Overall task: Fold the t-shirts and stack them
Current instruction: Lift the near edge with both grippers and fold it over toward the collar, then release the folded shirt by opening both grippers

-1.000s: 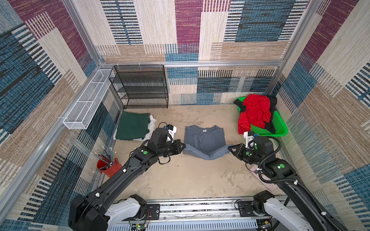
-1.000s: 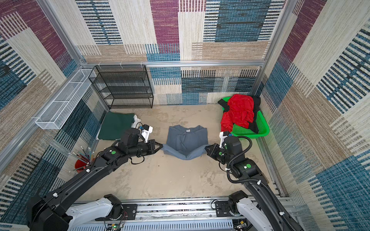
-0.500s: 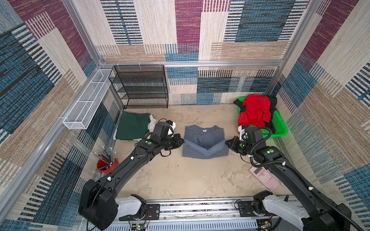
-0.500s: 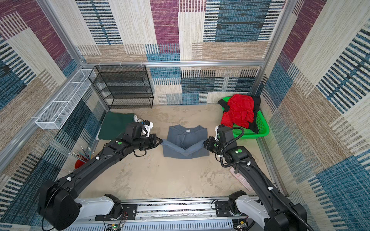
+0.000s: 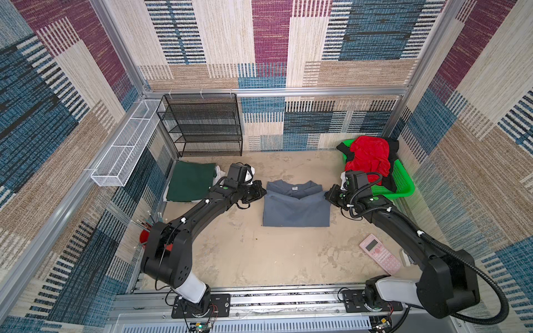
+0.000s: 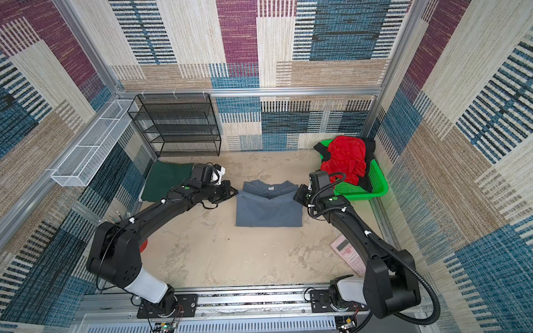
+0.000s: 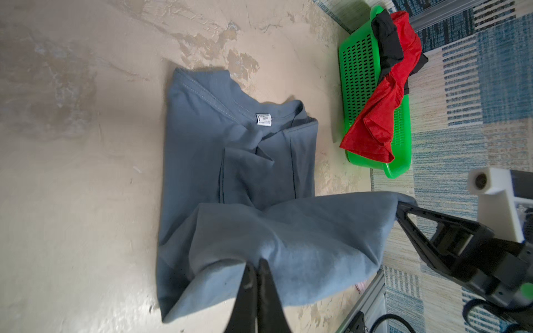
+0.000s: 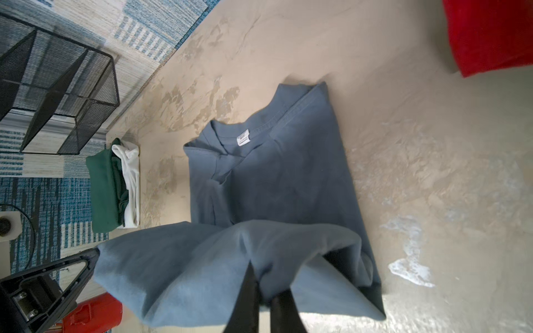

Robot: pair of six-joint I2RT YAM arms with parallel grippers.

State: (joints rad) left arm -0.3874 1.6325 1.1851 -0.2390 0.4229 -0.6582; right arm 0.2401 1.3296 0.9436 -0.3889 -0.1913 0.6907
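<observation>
Patterned carpet panels enclose a beige surface point(image 5: 259, 259). The slate grey t-shirt point(image 5: 295, 212) lies at its centre, collar away from the arm bases. The left end effector point(image 7: 255, 263) and right end effector point(image 8: 261, 276) are each fully closed on one hem corner, holding the hem lifted between them. The hem axis runs side to side; the collar lies beyond both, about equally near each.

Count: five t-shirts, one basket.
- The dark green t-shirt point(image 5: 190, 184) lies over the white t-shirt point(image 8: 129, 173), nearer the left arm.
- The red t-shirt point(image 5: 367, 157) and black t-shirt point(image 5: 392, 144) sit in the green basket point(image 5: 405, 188).
</observation>
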